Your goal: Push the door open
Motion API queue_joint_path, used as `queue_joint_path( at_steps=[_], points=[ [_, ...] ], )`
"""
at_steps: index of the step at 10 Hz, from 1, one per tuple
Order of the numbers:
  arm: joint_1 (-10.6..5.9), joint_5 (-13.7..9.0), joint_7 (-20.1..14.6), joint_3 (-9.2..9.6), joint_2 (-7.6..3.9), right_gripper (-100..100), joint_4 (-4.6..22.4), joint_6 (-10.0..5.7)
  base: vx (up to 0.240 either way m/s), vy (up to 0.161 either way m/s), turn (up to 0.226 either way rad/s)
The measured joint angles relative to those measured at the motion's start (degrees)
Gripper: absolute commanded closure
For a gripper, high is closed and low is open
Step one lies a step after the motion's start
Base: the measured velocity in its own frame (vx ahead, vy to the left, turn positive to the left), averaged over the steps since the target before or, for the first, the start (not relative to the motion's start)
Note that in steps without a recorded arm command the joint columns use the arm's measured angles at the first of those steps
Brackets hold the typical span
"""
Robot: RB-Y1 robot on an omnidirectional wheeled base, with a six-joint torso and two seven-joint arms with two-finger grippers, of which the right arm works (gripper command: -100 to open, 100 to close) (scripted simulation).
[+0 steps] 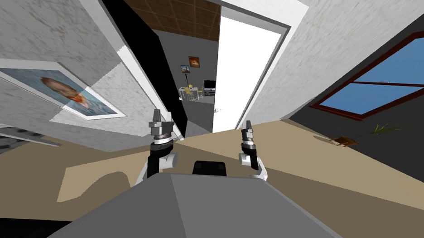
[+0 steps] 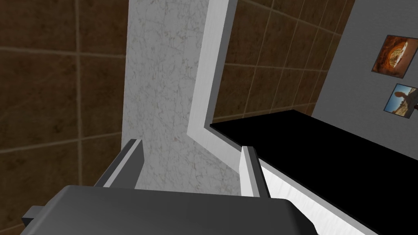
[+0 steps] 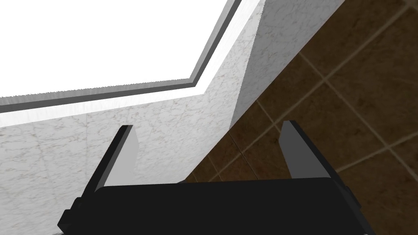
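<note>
marbled walls (image 1: pixel 328 53) flank the ajar white door (image 1: pixel 241 71); both arms' jaws stand apart. left arm (image 1: pixel 158 154) faces the door frame (image 2: pixel 204 81) and could snag there.

Stone-like marbled grey-white wall (image 1: pixel 30 19), smooth plain white door (image 1: pixel 243 67), matt brown tiled ceiling (image 1: pixel 176 9), flat tan floor (image 1: pixel 317 166)

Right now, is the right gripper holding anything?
No, the right gripper stands open, its fingers apart with nothing between them.

Framed portrait (image 1: pixel 67 92) left, blue window (image 1: pixel 390 84) right.
</note>
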Motion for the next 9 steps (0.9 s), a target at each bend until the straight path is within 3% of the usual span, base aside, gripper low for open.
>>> queue_joint_path(
  at_steps=[5, 9],
  points=[
    [-3.77, -1.6, -1.1, -0.6, -1.17, -100, 9.3, -1.13, 0.102, -0.026, 0.134],
    [-5.74, -2.5, -1.6, -0.74, -1.55, -100, 14.9, -1.36, 0.068, -0.017, 0.104]
  ],
)
